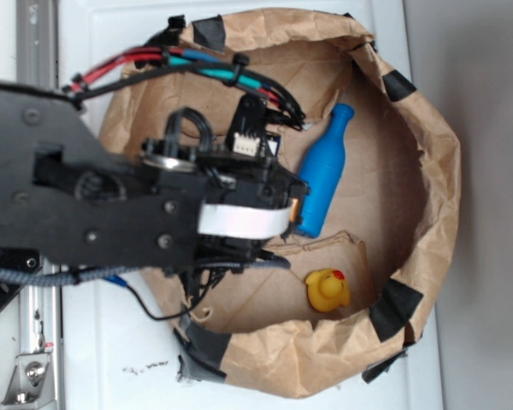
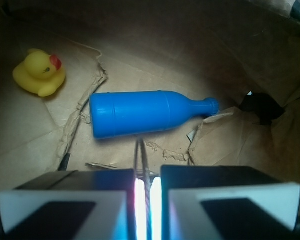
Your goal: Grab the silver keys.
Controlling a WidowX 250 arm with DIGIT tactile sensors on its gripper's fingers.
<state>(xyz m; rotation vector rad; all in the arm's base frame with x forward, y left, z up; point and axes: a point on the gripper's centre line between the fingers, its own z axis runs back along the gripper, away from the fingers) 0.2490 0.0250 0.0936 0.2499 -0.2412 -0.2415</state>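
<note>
Between the nearly closed hand [image 2: 145,200] pads, a ring of the silver keys [image 2: 142,155].

Setting: white table [image 1: 111,359] seen from above, with a brown paper enclosure [image 1: 427,171] on top.

The paper wall is crumpled, rolled into a rough ring and patched with black tape [image 1: 393,309]; its floor is the same creased, torn brown paper [image 2: 230,60]. A metal rail [image 1: 36,51] runs along the table's left edge with a bracket [image 1: 30,371] at the bottom. A grey surface [image 1: 487,256] lies to the right. Lighting is even outside, dim inside the paper.
</note>
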